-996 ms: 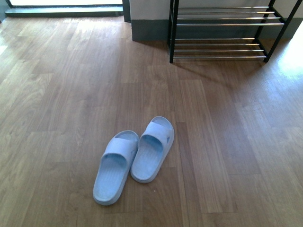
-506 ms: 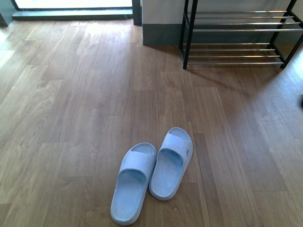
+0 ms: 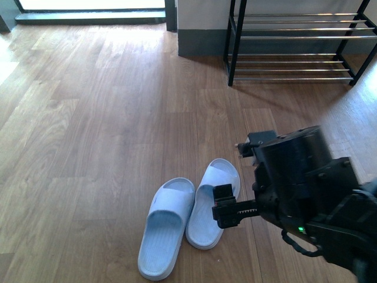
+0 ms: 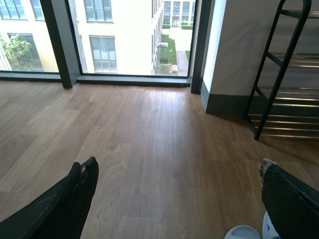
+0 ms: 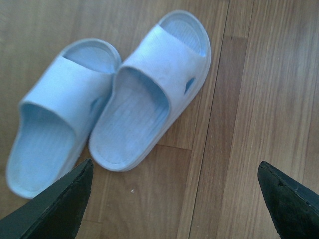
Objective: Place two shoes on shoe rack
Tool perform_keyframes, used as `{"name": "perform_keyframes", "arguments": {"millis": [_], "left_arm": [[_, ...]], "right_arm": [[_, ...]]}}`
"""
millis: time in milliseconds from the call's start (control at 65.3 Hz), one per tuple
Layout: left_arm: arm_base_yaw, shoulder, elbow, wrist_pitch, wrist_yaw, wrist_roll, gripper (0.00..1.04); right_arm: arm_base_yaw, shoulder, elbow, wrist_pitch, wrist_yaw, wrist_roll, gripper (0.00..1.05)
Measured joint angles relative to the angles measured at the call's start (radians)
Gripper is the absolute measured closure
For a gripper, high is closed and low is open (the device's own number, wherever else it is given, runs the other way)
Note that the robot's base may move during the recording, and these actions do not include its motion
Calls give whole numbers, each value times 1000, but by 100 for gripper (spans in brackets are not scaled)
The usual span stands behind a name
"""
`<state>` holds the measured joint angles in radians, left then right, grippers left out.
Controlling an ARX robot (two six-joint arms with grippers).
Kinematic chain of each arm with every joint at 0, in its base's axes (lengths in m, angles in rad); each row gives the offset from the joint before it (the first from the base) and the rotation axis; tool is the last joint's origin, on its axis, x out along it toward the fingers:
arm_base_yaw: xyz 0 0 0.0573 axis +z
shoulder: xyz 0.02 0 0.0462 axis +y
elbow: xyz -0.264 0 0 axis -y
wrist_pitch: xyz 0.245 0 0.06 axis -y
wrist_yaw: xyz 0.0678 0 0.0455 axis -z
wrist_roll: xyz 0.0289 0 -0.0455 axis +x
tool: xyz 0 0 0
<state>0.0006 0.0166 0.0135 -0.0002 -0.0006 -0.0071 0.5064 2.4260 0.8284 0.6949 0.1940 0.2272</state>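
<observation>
Pale-blue slides side by side on the floor, near centre; shoe rack far right, well apart. Right gripper hovers by the right-hand slide, jaws wide, empty. Left gripper jaws wide too. Step: first pick. Next: drop down, straddle that slide's strap.

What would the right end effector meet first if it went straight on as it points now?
Probably the outer edge of the nearer light blue slipper; the open right end effector points down there. It might instead reach floor beside it.
</observation>
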Motion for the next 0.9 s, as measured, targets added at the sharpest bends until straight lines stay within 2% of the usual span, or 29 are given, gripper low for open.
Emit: {"name": "perform_keyframes", "arguments": {"millis": [276,659,904], "left_arm": [[0,0,0,0,0,0,9],[0,0,0,0,0,0,9],[0,0,0,0,0,0,9]], "right_arm": [[-24,310,321,-105,24,15,9],[-50,505,630,-236,46,68,9],[-68,541,694,-247,57,70,45]]}}
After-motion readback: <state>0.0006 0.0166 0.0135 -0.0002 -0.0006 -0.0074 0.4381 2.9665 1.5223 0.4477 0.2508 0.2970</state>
